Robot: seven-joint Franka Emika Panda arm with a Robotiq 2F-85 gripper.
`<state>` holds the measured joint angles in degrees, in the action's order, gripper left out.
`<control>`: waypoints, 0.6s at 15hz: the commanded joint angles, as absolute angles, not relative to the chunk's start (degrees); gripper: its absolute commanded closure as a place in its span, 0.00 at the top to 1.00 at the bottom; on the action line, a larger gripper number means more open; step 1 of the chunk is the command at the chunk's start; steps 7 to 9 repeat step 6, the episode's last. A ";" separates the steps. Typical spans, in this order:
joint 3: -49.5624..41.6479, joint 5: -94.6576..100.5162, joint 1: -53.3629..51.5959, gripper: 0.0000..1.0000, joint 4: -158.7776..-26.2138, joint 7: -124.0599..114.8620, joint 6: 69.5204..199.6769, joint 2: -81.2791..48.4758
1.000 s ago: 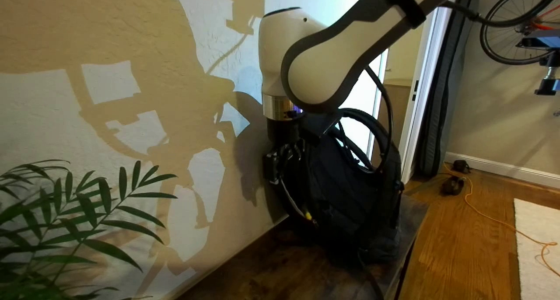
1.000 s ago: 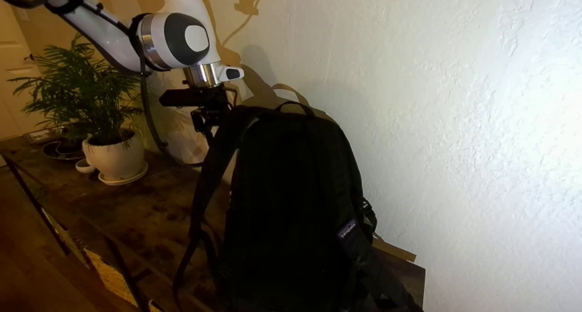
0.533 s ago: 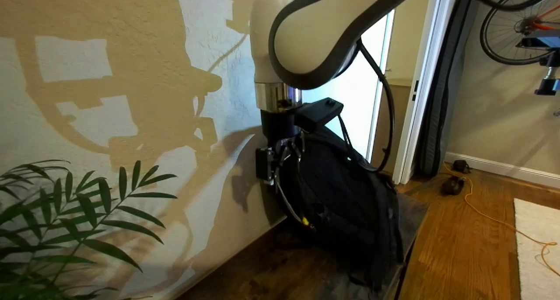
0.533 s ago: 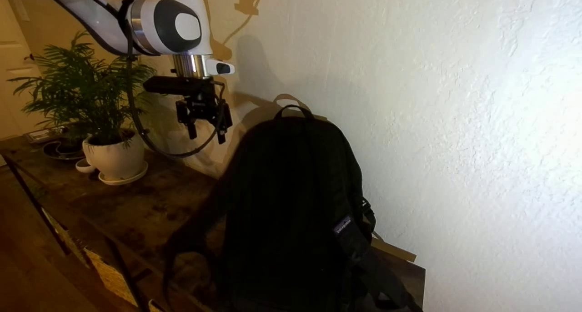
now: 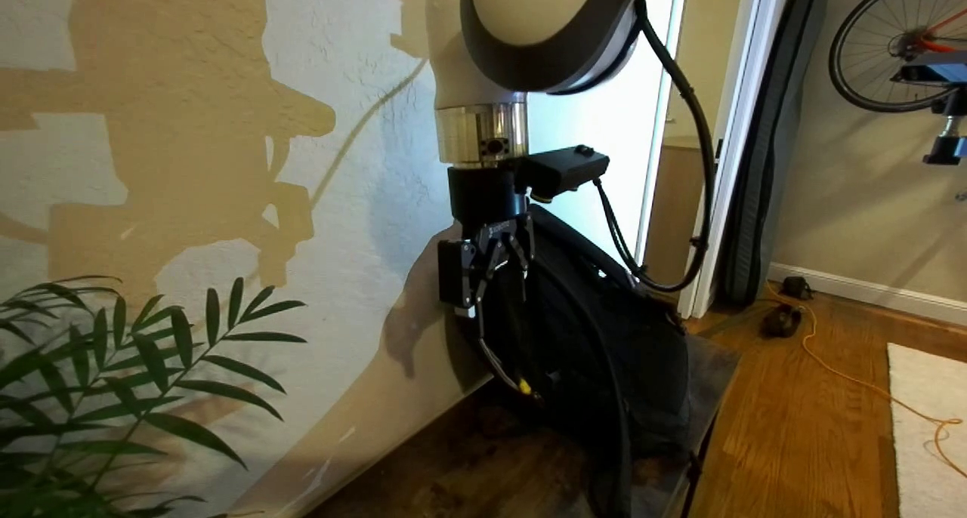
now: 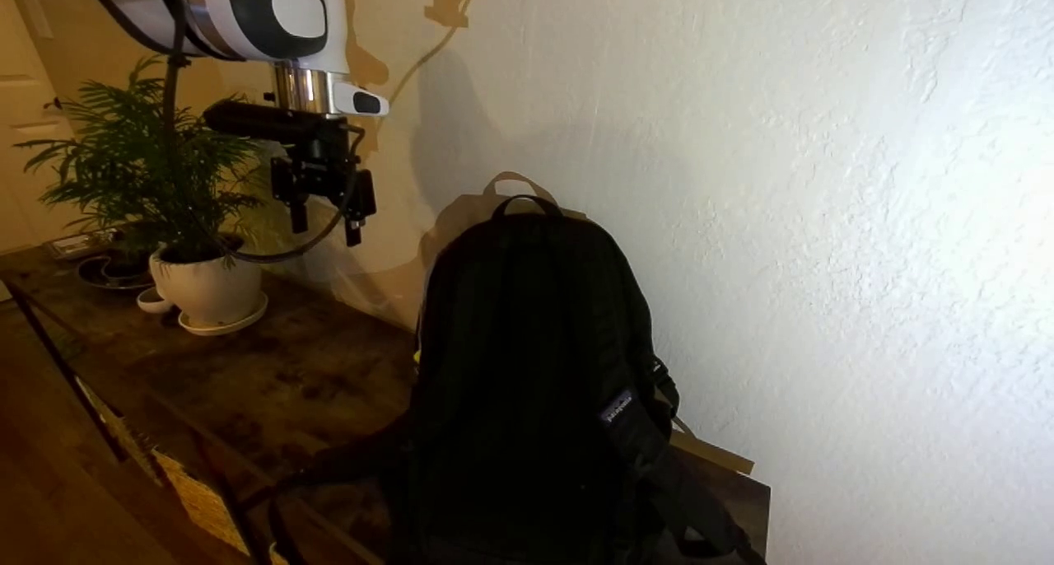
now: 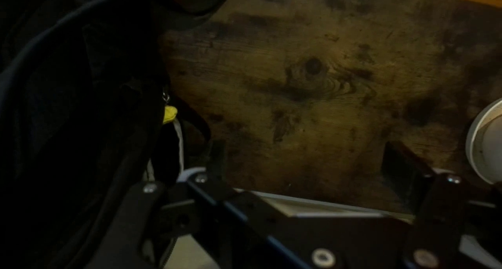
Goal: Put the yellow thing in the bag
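Q. Condition of the tool [image 6: 327, 231]?
A. Jaws standing wide apart, nothing gripped. Through the gap the wrist view shows the worktop [image 7: 298, 104].

Q. And the yellow thing [image 7: 170, 114]?
A. At the edge of the bag [image 6: 535, 359], by what appears to be the end of its zipped opening. Only a small yellow part shows, in the wrist view and in both exterior views. How much lies inside cannot be told. The bag stands upright on the worktop, near the wall [image 6: 782, 178].

Q. Step in hand?
A. Assessed as clearing the tool, the release being done. It hangs higher than the yellow thing and apart from it; in an exterior view it is seen between the bag and the potted plant [image 6: 156, 170].

Q. What does the next move call for?
A. In my judgement, a lift up and away, jaws apart. The looped cable [image 5: 708, 171] could catch a strap [image 5: 621, 427], and a careless swing could brush the plant.

Q. Is the placement complete?
A. Unconfirmed. Should full insertion be required, a light push inward with the jaws brought together would be needed. The fabric will probably give; slow pressure is advised.
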<state>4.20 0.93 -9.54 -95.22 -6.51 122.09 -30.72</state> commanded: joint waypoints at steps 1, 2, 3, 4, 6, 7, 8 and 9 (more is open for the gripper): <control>5.37 -2.04 -8.74 1.00 -102.92 -6.48 122.10 -24.95; 5.36 -2.26 -8.89 1.00 -103.82 -6.67 122.32 -24.54; 5.33 -2.42 -9.02 1.00 -104.52 -7.02 122.17 -24.18; 4.93 -1.08 -9.46 1.00 -99.32 -6.59 121.95 -28.30; 5.04 -1.28 -9.45 1.00 -100.67 -6.65 121.95 -27.56; 5.04 -1.28 -9.45 1.00 -100.67 -6.65 121.95 -27.56; 5.04 -1.28 -9.45 1.00 -100.67 -6.65 121.95 -27.56; 5.04 -1.28 -9.45 1.00 -100.67 -6.65 121.95 -27.56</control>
